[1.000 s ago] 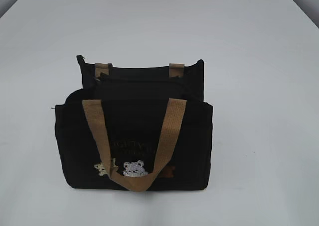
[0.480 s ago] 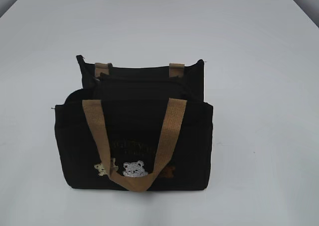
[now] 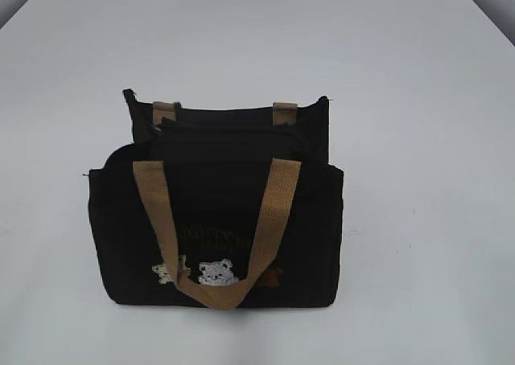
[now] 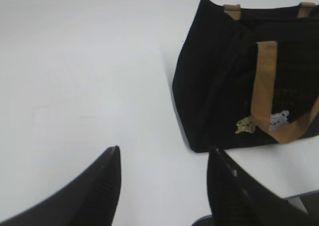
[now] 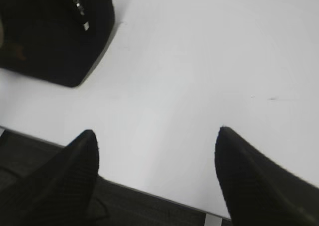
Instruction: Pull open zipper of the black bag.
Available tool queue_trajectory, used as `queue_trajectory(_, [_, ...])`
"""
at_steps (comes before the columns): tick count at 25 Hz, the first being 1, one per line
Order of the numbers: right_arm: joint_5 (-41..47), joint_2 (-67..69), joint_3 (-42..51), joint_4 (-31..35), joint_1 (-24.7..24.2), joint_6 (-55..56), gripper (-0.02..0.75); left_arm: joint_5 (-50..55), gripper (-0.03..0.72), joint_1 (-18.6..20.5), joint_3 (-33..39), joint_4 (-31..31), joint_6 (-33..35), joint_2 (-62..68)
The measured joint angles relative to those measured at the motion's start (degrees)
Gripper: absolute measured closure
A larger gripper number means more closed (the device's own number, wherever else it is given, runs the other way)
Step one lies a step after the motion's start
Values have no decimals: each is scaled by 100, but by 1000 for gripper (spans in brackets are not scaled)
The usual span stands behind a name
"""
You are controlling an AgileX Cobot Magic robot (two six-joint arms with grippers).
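Bag [image 3: 217, 220], black with tan handles [image 3: 265, 220], stands upright on the white desk [image 3: 418, 100]. Left tool [image 4: 164, 159] and right tool [image 5: 157, 136] both gape, empty, apart from it.

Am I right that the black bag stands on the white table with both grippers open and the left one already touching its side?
Not quite. The left gripper is open but apart from the black bag, bare table under its fingers, as the left wrist view shows. The right gripper is open too.
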Motion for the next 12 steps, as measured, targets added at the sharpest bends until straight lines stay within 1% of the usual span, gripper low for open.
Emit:
queue_trajectory(3, [-6,-248,6,-5,-560,0,176,-5,270,335,0,0,0,0])
queue_trajectory(5, [0,-456,13,-5,-781,0,176,-5,270,440,0,0,0,0])
queue_trajectory(7, [-1,-535,13,-5,-882,0,176,-11,270,473,0,0,0,-7])
queue_trajectory(12, [-1,-535,18,19,-915,0,176,-24,271,473,0,-6,0,-109])
